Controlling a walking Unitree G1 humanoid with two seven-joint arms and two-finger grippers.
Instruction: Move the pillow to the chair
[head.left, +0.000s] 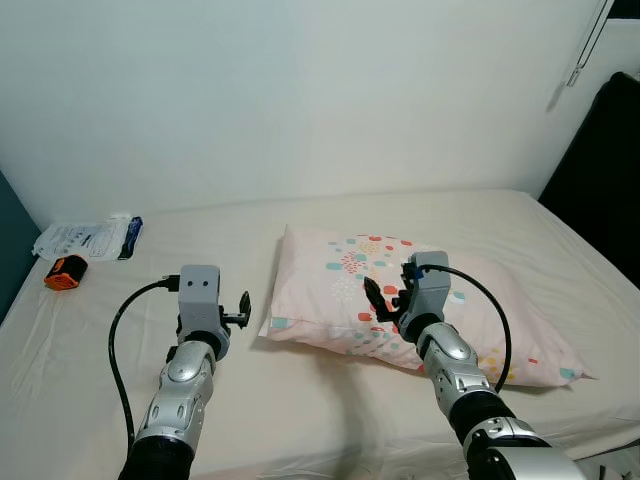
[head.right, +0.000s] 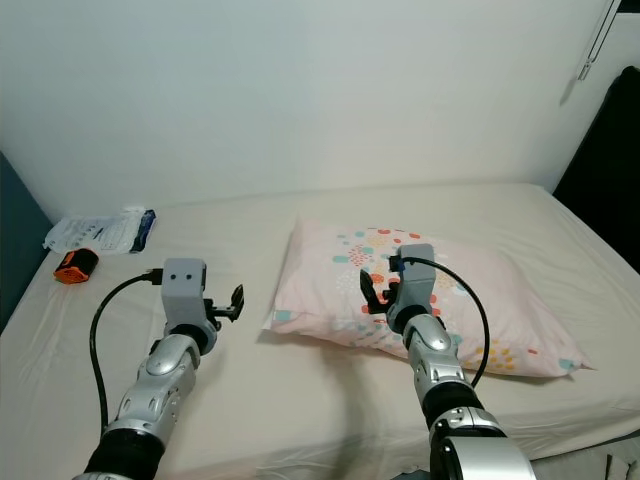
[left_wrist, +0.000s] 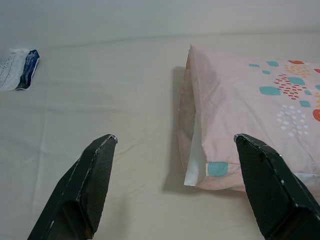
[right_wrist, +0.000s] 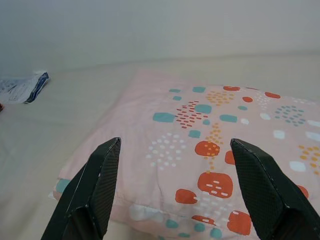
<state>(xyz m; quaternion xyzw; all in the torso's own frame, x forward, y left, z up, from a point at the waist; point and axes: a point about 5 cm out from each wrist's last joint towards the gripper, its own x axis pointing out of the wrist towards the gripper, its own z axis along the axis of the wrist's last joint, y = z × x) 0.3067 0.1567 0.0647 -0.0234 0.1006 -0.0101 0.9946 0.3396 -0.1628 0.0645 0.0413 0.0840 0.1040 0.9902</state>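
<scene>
Left gripper (left_wrist: 175, 145) spread wide, hovering above the cream bedsheet (head.left: 280, 400) just beside the near short edge of the pale pink rectangular pillow with teal, orange and white dot patterns (head.left: 400, 290). Right gripper (right_wrist: 175, 150) likewise spread wide, poised over that same pillow's near side, not touching it. Pillow lying flat on the bed, between and ahead of both pincers. Well beyond the left gripper, by the white wall (head.left: 300, 90), a white-and-blue plastic packet (head.left: 90, 238) with print too small to read, and just beside it a small orange and black object (head.left: 65, 272).
</scene>
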